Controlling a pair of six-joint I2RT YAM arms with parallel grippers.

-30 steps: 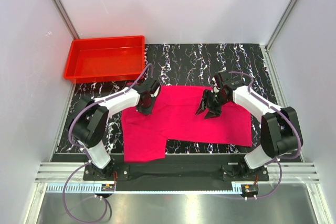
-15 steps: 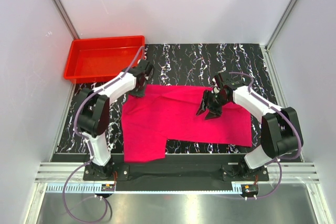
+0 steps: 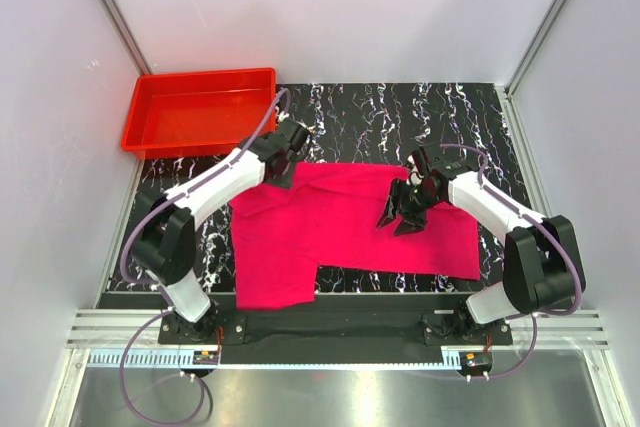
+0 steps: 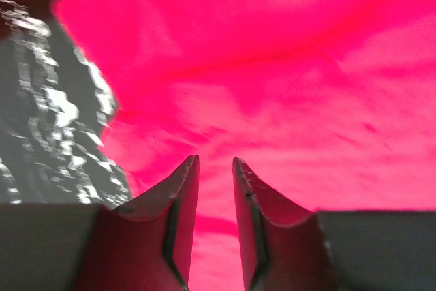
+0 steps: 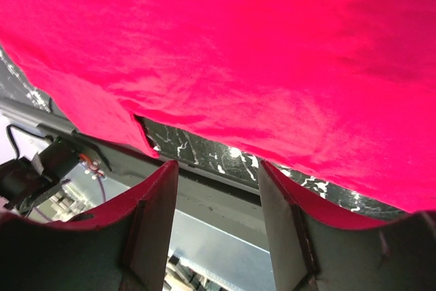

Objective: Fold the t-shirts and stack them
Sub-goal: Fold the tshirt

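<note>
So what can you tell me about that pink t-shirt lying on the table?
The t-shirt is bright magenta-pink, plain soft cloth with no print. It lies spread flat and lightly creased on the black marbled table, one part reaching toward the near edge on the left. The left gripper and the right gripper hang over it with jaws apart, holding nothing.

A rigid red rectangular plastic tray (image 3: 195, 123) sits in the upper left of the top view, at that corner of the black, white-veined marble-pattern desk (image 3: 370, 117). Plain white walls (image 3: 330, 7) enclose the desk. A ribbed silver metal rail (image 3: 110, 328) crosses the lower frame.
</note>
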